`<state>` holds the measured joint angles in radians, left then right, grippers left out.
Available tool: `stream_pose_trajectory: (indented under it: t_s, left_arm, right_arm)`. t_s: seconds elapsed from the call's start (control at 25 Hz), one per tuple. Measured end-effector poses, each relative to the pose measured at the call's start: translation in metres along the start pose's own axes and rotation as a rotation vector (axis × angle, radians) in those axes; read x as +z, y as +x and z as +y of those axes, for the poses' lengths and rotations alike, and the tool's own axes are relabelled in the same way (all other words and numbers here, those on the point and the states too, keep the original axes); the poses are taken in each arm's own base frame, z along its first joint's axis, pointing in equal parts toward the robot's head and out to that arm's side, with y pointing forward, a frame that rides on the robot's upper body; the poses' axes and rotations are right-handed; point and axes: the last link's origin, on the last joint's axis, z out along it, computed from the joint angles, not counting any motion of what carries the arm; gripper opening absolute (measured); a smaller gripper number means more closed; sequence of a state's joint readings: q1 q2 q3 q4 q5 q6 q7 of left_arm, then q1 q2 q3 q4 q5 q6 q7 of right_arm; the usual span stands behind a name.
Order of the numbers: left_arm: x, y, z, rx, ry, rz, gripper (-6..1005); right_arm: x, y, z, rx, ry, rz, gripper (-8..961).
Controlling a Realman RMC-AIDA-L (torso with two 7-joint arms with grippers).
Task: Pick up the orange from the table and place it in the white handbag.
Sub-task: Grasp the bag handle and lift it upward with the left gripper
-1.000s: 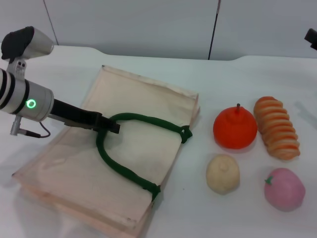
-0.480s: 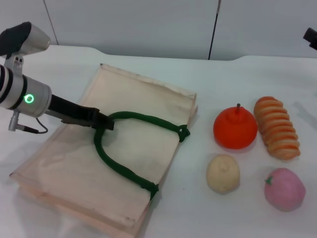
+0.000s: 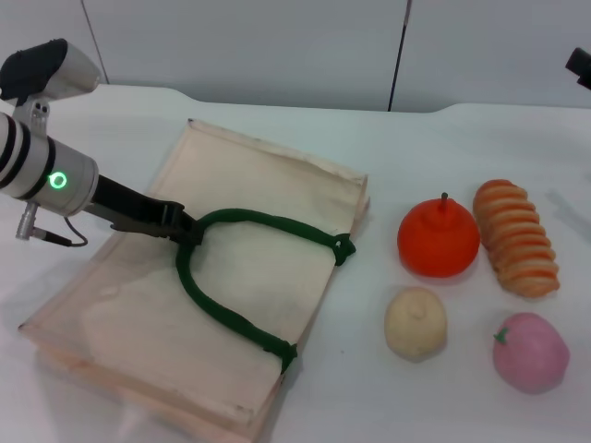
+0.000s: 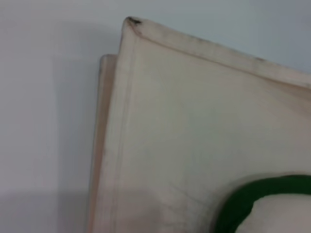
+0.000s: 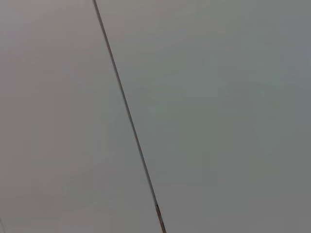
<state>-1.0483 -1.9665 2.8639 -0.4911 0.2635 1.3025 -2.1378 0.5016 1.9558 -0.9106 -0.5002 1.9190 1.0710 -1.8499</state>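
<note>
The orange [image 3: 438,237], round and bright orange-red with a short dark stem, rests on the white table [image 3: 434,148] right of the white handbag [image 3: 268,185]. The handbag lies flat with its dark green rope handle [image 3: 222,309] looped on top. My left gripper [image 3: 189,232] is over the bag's left half, closing on the bend of that handle. The left wrist view shows a bag corner [image 4: 160,111] and a piece of green handle [image 4: 252,196]. A dark part of my right arm [image 3: 580,66] shows at the upper right edge, far from the orange.
A ridged orange-and-cream loaf [image 3: 517,237] lies just right of the orange. A cream round item [image 3: 416,322] and a pink round fruit [image 3: 530,351] sit in front of them. A grey wall [image 5: 194,97] stands behind the table.
My left gripper has barely moved, but has closed further on the green handle's bend. The bag's left side has slid slightly left. The fruits have stayed put.
</note>
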Motion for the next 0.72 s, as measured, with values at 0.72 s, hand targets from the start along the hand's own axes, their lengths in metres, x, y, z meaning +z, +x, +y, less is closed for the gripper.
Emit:
stream_pose_trajectory:
  t_s: [0.72]
  left_arm:
    - [0.0016,0.0,-0.0004,-0.007,0.008,-0.006,125]
  right_arm:
    - [0.0002,0.0003,0.0007,0.003,-0.002,-0.002,889]
